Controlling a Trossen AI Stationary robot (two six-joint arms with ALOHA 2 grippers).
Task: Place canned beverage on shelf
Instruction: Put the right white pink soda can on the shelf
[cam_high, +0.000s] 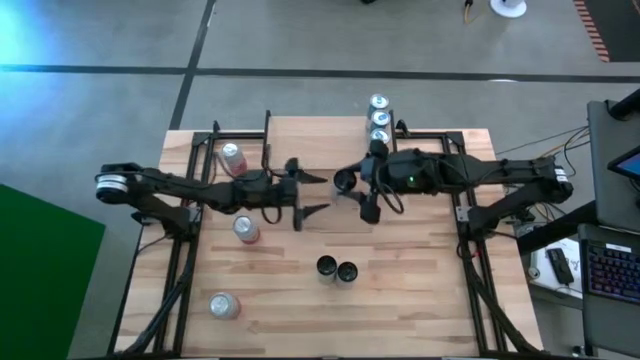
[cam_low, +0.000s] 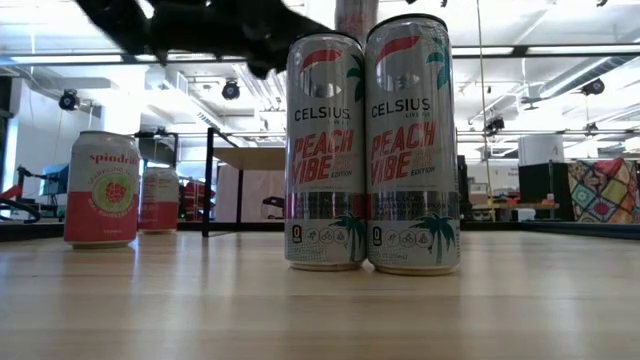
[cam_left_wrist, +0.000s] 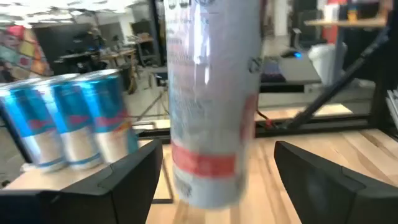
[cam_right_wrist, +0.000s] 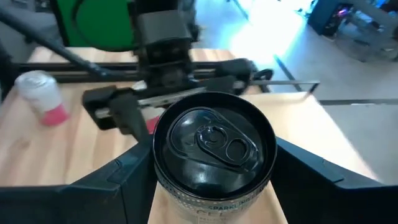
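Pink cans: a "Spindrift" can (cam_low: 101, 188) with a strawberry picture stood at the left of the low view, a second pink can (cam_low: 159, 199) just behind it with print too small to read.
Other loose cans: from above, one silver-topped can (cam_high: 232, 158) stood at the far left of the tabletop (cam_high: 420, 290), one (cam_high: 245, 229) just beside the left arm, and one (cam_high: 223, 305) stood near the front left corner.
Left tool (cam_high: 312, 194): the left arm reached in level from the left, its fingers spread wide, pointing toward the centre and holding nothing.
Left tool's own view: the two dark fingers (cam_left_wrist: 132, 180) stood well apart; the can between them and the camera's far side was blurred, only a red band readable as colour, no words.
Celsius pair: two tall cans (cam_low: 371, 145) stood touching at the front centre, each reading "CELSIUS PEACH VIBE", with palm trees near the base; from above only their dark tops (cam_high: 337, 269) showed.
Held can (cam_right_wrist: 213, 151): a dark-topped can with its pull tab unopened, pinched between the right tool's fingers, held above the middle of the tabletop; its label was cut off.
Right tool (cam_high: 357, 193): the right arm came in from the right, wrist bent down, clamped on that can.
Shelf (cam_left_wrist: 93, 178): its light top carried three blue-and-silver cans (cam_high: 379, 119) in a row along the right edge; their writing was unreadable.
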